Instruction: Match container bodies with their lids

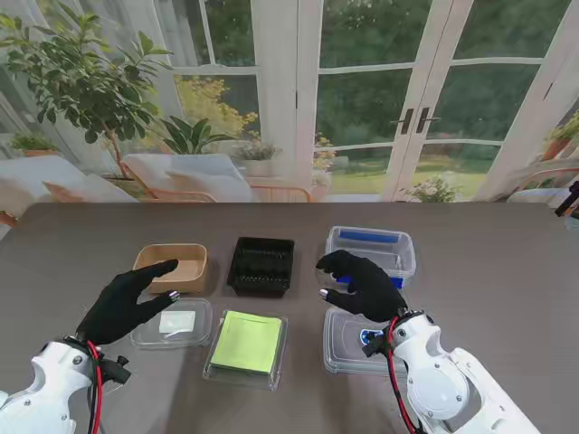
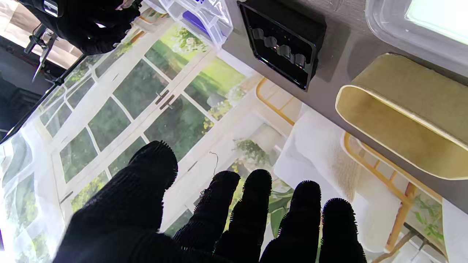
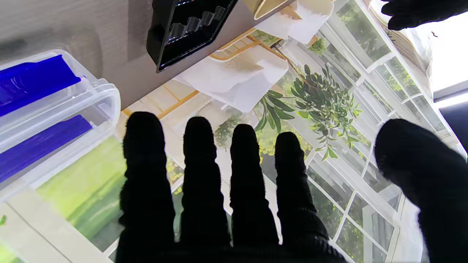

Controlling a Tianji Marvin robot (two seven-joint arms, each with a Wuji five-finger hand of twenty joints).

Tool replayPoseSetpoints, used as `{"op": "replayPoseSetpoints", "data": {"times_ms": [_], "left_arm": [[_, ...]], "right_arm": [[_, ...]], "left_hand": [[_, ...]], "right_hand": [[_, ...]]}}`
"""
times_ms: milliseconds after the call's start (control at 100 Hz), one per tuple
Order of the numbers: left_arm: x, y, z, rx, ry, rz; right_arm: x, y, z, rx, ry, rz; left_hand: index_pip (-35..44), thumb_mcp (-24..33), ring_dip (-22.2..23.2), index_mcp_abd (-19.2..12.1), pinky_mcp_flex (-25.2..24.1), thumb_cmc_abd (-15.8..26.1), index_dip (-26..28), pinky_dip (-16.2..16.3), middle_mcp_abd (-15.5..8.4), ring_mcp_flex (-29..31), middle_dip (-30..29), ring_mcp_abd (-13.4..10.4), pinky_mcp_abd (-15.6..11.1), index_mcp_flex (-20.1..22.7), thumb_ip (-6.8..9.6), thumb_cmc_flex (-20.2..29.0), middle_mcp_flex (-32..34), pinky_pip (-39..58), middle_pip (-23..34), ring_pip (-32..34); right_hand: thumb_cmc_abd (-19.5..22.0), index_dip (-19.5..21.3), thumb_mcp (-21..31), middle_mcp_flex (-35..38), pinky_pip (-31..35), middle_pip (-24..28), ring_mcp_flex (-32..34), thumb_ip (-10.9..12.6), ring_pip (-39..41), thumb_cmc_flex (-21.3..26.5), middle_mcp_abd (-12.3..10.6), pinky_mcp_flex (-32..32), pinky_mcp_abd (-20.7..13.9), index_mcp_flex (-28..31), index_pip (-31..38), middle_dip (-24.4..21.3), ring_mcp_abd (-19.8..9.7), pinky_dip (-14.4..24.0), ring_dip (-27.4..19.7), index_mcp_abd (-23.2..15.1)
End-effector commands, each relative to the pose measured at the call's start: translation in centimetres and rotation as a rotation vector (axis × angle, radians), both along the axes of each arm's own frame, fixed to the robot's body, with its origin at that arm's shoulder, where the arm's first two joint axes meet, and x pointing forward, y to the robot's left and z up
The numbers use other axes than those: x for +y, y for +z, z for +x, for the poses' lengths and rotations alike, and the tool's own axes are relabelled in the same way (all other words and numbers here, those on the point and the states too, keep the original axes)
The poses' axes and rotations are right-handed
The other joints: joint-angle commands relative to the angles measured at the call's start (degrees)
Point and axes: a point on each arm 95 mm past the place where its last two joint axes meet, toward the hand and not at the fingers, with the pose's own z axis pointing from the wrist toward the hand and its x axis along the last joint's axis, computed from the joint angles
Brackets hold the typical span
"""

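Note:
Three bodies stand in a far row: a tan paper box (image 1: 172, 266) (image 2: 402, 117), a black ribbed tray (image 1: 262, 265) (image 2: 283, 44) (image 3: 186, 29) and a clear tub with blue clips (image 1: 371, 249) (image 3: 47, 109). Nearer me lie three lids: a clear one with a white label (image 1: 174, 324), one with a green sheet (image 1: 246, 345) and a clear one (image 1: 348, 344). My left hand (image 1: 127, 303) (image 2: 204, 219) hovers open beside the tan box, over the labelled lid's left end. Open too, my right hand (image 1: 362, 282) (image 3: 219, 197) hangs above the tub's near edge, holding nothing.
The grey-brown table (image 1: 507, 298) runs wide to the right and left. Behind its far edge are glass doors, white chairs and potted plants (image 1: 81, 81).

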Motion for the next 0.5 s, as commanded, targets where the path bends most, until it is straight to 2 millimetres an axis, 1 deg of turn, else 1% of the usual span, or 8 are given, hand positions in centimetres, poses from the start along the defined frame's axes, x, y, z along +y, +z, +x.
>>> {"op": "replayPoseSetpoints", "data": {"times_ms": [0,110,230,360,440,490], "left_arm": [[-0.3,0.1,-0.2,0.013,-0.011,-0.002],[-0.2,0.1,-0.3,0.019,-0.005,0.004],[0.5,0.0,-0.3,0.045,0.026,0.017],[2.1,-0.2,-0.1,0.088,0.060,0.057],[3.3,-0.5,0.2,0.116,0.079,0.076],[3.9,-0.6,0.5,0.131,0.090,0.083]], "right_arm": [[0.5,-0.1,-0.1,0.006,0.016,0.001],[0.9,0.0,0.0,0.006,0.020,0.006],[1.8,0.2,0.2,0.019,0.035,0.001],[3.5,0.6,1.1,0.021,0.052,-0.019],[4.7,0.6,1.7,0.025,0.060,-0.035],[5.5,0.5,2.1,0.026,0.064,-0.039]], "left_hand": [[0.29,1.19,-0.66,-1.51,-0.16,-1.12,0.42,0.50,-1.58,-1.01,-0.82,-1.53,-2.71,0.91,0.54,-1.34,-1.04,-1.94,-0.02,-1.25],[0.25,1.03,-0.63,-1.57,0.00,-0.98,0.46,0.65,-1.71,-0.77,-0.85,-1.58,-2.70,1.01,0.53,-1.40,-0.86,-2.07,0.05,-1.19],[0.12,0.91,-0.14,-1.13,0.92,-0.60,0.41,1.11,-0.71,0.41,-0.57,-0.87,-2.19,1.13,0.56,-1.30,0.23,-1.70,0.60,-0.32],[0.04,0.39,2.00,-0.53,1.00,-0.11,0.22,3.68,0.51,1.57,1.21,0.04,-1.73,1.72,0.70,-1.03,2.13,1.67,1.47,2.07],[-0.05,0.50,2.75,-0.35,0.79,0.05,0.10,4.45,0.94,1.92,1.74,0.47,-1.81,1.71,0.75,-0.82,2.44,3.40,1.46,2.95],[-0.07,0.58,3.49,-0.05,0.48,0.21,0.00,5.08,1.62,2.11,2.38,0.97,-1.57,1.77,0.77,-0.64,3.08,5.57,1.68,3.94]], "right_hand": [[-1.38,-0.75,1.26,1.22,-1.08,-0.81,0.14,-1.43,-0.64,0.76,-1.03,-17.10,-1.97,1.02,-0.59,-0.46,-0.92,-0.94,-0.24,-1.09],[-1.24,-0.84,1.23,1.48,-1.10,-0.87,0.37,-1.42,-0.62,0.73,-0.84,-17.07,-1.82,1.13,-0.85,-0.43,-0.76,-1.01,-0.21,-1.02],[-0.52,-1.11,0.81,2.64,-0.32,-0.93,1.85,-1.35,0.13,0.36,0.00,-15.83,-1.22,1.09,-1.51,-0.41,-0.31,-0.78,0.18,-0.95],[0.36,-1.33,0.41,4.87,2.52,-0.49,4.45,-0.99,3.03,0.10,0.58,-13.40,-0.69,1.20,-2.08,0.15,0.09,0.32,1.91,-0.88],[0.70,-1.57,0.29,5.75,3.71,-0.11,5.36,-0.81,4.47,0.03,0.68,-12.52,-0.48,1.32,-2.61,0.60,0.48,0.71,2.78,-0.78],[0.61,-1.72,0.48,6.53,4.34,0.10,6.07,-0.73,5.15,0.15,0.92,-11.88,-0.16,2.15,-2.86,0.81,0.65,0.91,3.15,-0.57]]}}
